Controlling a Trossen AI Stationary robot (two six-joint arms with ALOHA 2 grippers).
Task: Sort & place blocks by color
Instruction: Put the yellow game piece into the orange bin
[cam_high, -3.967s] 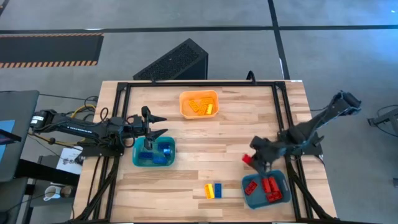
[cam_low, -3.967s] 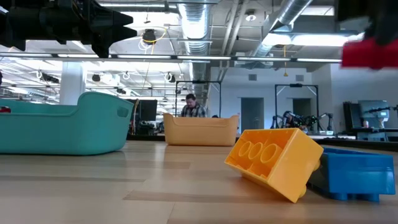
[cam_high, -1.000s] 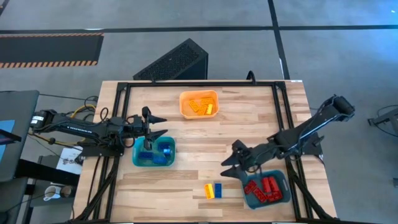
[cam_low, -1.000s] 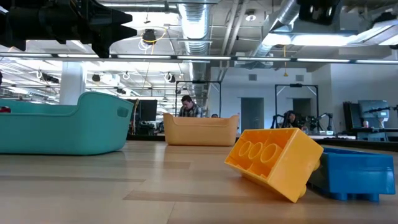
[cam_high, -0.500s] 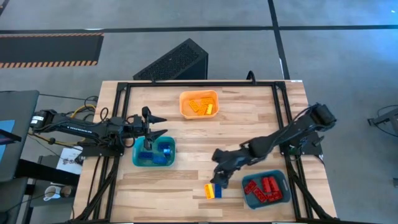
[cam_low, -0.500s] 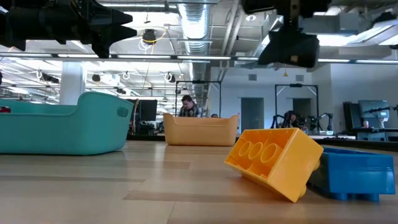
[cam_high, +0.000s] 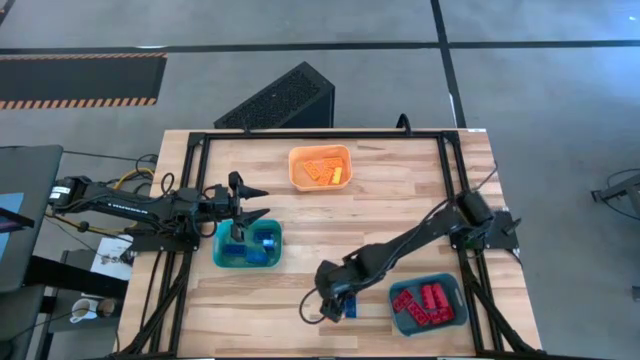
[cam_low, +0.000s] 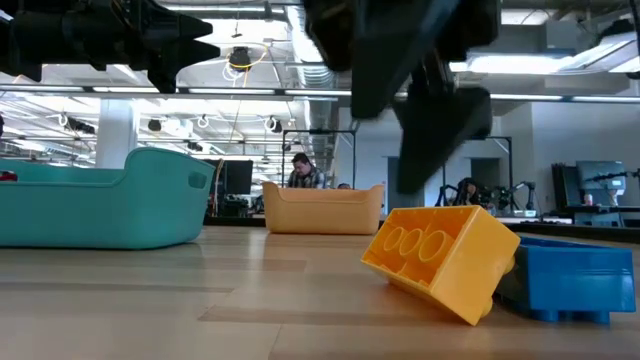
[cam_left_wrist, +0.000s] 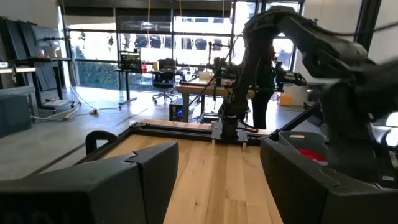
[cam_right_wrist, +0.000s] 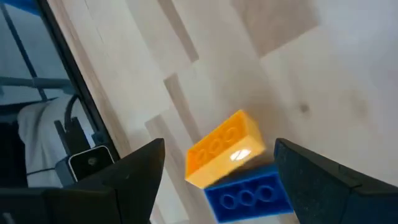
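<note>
Blocks left loose: yellow block (cam_right_wrist: 224, 153) leans on blue block (cam_right_wrist: 247, 191) on the bench (cam_high: 400, 200); your right gripper (cam_high: 328, 308) hovers wide above them to straddle one. Left gripper (cam_high: 250, 199) waits empty over teal bin (cam_high: 221, 258), half-open.

Two dark fingers (cam_right_wrist: 143, 168) of the right gripper (cam_right_wrist: 214, 163) stand wide apart, with nothing between their tips. Past them, on the pale wooden table (cam_right_wrist: 205, 68), a yellow block (cam_right_wrist: 225, 149) lies tilted against a blue block (cam_right_wrist: 249, 193), the two touching. At the table's edge runs a dark rail (cam_right_wrist: 59, 74), with a cable (cam_right_wrist: 68, 124) and something white (cam_right_wrist: 34, 140) beyond it.
</note>
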